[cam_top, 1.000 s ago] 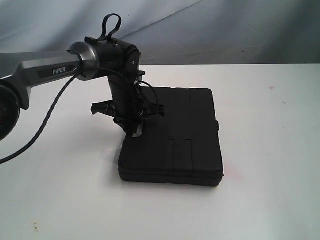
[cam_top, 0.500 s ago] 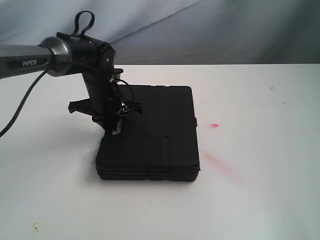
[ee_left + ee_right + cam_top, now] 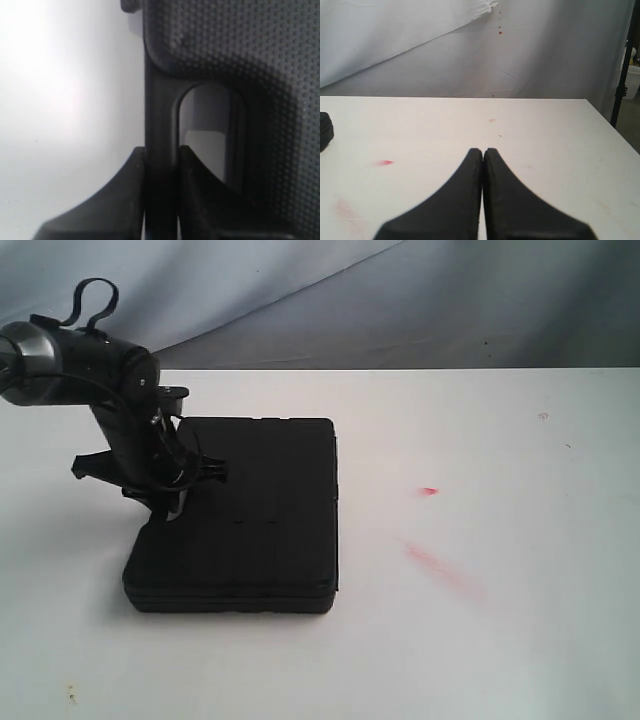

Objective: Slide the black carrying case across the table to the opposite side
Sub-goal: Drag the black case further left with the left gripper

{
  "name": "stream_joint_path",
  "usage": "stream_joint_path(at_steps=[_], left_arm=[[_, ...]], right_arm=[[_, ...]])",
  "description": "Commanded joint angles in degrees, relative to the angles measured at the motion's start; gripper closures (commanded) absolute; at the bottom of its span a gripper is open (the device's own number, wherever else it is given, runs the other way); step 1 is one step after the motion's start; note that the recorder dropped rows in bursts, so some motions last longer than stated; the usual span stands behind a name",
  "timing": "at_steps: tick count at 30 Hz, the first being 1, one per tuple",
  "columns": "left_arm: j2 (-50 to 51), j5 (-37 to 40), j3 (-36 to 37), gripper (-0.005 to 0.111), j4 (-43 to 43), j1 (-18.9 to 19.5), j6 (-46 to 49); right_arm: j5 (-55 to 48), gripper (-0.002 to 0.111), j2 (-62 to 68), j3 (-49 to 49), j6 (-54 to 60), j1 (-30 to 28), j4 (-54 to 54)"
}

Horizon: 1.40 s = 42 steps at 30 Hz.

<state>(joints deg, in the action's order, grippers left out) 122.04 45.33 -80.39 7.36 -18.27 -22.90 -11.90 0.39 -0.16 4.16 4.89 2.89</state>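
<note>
We've got the black carrying case (image 3: pixel 240 510) lying flat on the white table (image 3: pixel 520 440), toward the left half in the exterior view, with a wide bare stretch off to its right. The left gripper (image 3: pixel 168 505) stands near-vertical at the case's left edge, and the wrist view tells us why. Its two fingers (image 3: pixel 120 200) straddle the handle bar (image 3: pixel 160 100), one outside it on the table side, the other set in the handle's opening (image 3: pixel 210 125). So the jaws are part-way closed, pinching that bar. We'd judge that this hold is meant to drag the case along the surface rather than lift it. The case's whole base rests on the table, just as a slide wants.

On the other side, the right gripper (image 3: pixel 483 152) hangs above bare tabletop, fingers pressed together and holding nothing, well apart from the case. Only a corner of the case shows at the edge of its view. We also spot a red spot (image 3: pixel 428 491) and a faint red smear (image 3: pixel 435 562) on the table to the right of the case.
</note>
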Motion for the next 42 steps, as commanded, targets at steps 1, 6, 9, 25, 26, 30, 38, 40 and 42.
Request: stream_joint_path(at_steps=[1,6,9,25,26,30,38,40,42], left_arm=[[-2.78,-2.03,5.0,0.107,3.0,3.08,3.08],[-4.58,-2.36,7.53,0.107,3.51,5.74,4.26],[-4.82,-2.96,7.76,0.107,3.64,6.04,6.72],[-4.82,-3.54,7.76,0.107,1.94,6.04,6.62],[-4.82,-3.54,7.76,0.107,1.94,6.04,6.62],[-4.82,-3.54,7.76,0.107,2.42,6.31,6.62],[-4.82,-3.09,7.87,0.107,3.66,8.74,6.71],[-4.82,-2.93,7.87,0.107,3.66,9.45,7.6],[-4.82,-2.93,7.87,0.107,3.66,9.7,8.41]], right_arm=[[-0.23,0.108,-0.39,0.16,0.08,-0.32,0.16],[-0.23,0.108,-0.39,0.16,0.08,-0.32,0.16],[-0.23,0.108,-0.39,0.16,0.08,-0.32,0.16],[-0.23,0.108,-0.39,0.16,0.08,-0.32,0.16],[-0.23,0.108,-0.39,0.16,0.08,-0.32,0.16],[-0.23,0.108,-0.39,0.16,0.08,-0.32,0.16],[-0.23,0.108,-0.39,0.16,0.08,-0.32,0.16],[-0.23,0.108,-0.39,0.16,0.08,-0.32,0.16],[-0.23,0.108,-0.39,0.16,0.08,-0.32,0.16]])
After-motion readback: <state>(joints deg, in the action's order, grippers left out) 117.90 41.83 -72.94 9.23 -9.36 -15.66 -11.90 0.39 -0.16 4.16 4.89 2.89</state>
